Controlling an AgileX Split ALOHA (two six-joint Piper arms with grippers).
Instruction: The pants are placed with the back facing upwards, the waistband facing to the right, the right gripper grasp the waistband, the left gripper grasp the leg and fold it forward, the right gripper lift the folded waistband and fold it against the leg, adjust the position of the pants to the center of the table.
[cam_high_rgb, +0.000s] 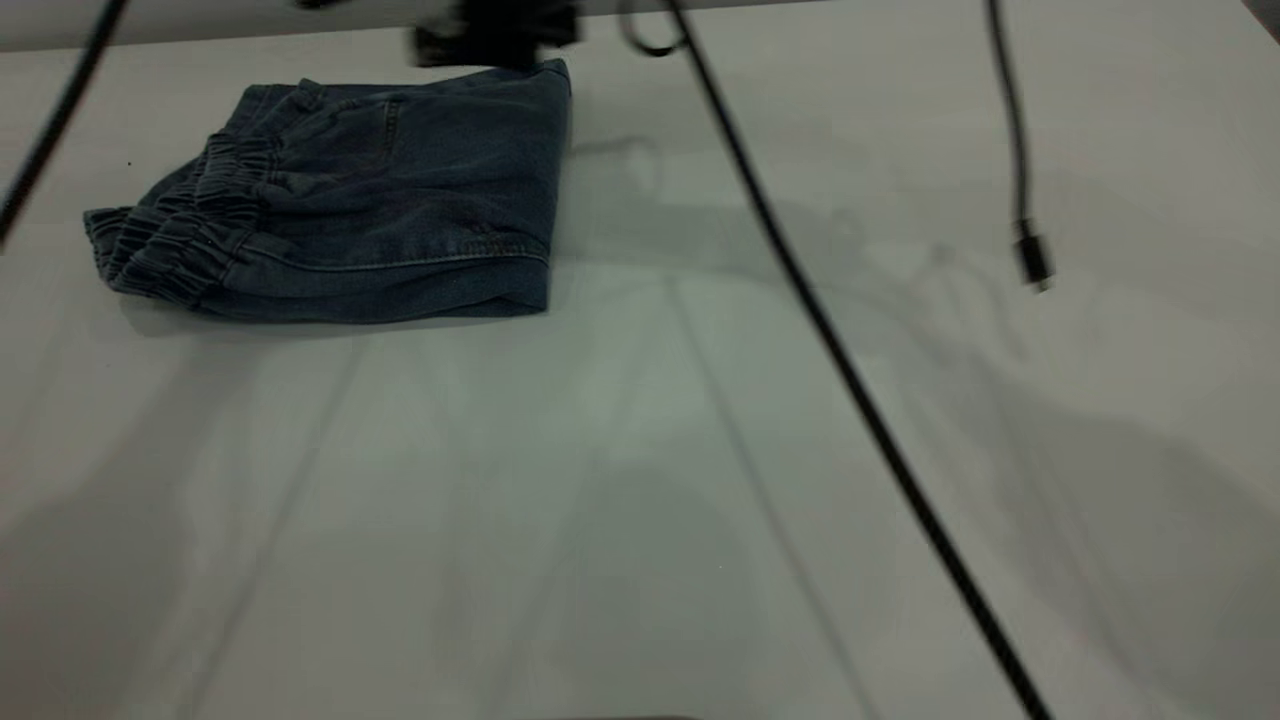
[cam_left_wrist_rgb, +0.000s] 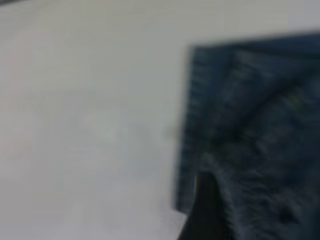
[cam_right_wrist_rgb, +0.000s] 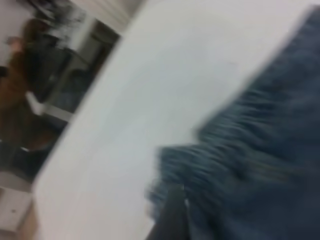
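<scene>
The pants (cam_high_rgb: 370, 195) lie folded into a compact blue denim bundle at the far left of the white table (cam_high_rgb: 640, 480). The gathered waistband (cam_high_rgb: 170, 235) is at the bundle's left end, and a straight folded edge at its right end. A blurred black gripper part (cam_high_rgb: 495, 35) hangs at the bundle's far right corner; I cannot tell which arm it belongs to. In the left wrist view one black finger (cam_left_wrist_rgb: 205, 212) sits low over the denim (cam_left_wrist_rgb: 260, 130) near a straight edge. In the right wrist view one dark finger (cam_right_wrist_rgb: 172, 215) is beside the ruffled waistband (cam_right_wrist_rgb: 210, 160). The printed leg is hidden.
Black cables hang across the view: one diagonal (cam_high_rgb: 850, 380) from top centre to the bottom right, one at the left edge (cam_high_rgb: 50, 130), and one ending in a plug (cam_high_rgb: 1033, 260). The table's edge and room clutter (cam_right_wrist_rgb: 45, 85) show in the right wrist view.
</scene>
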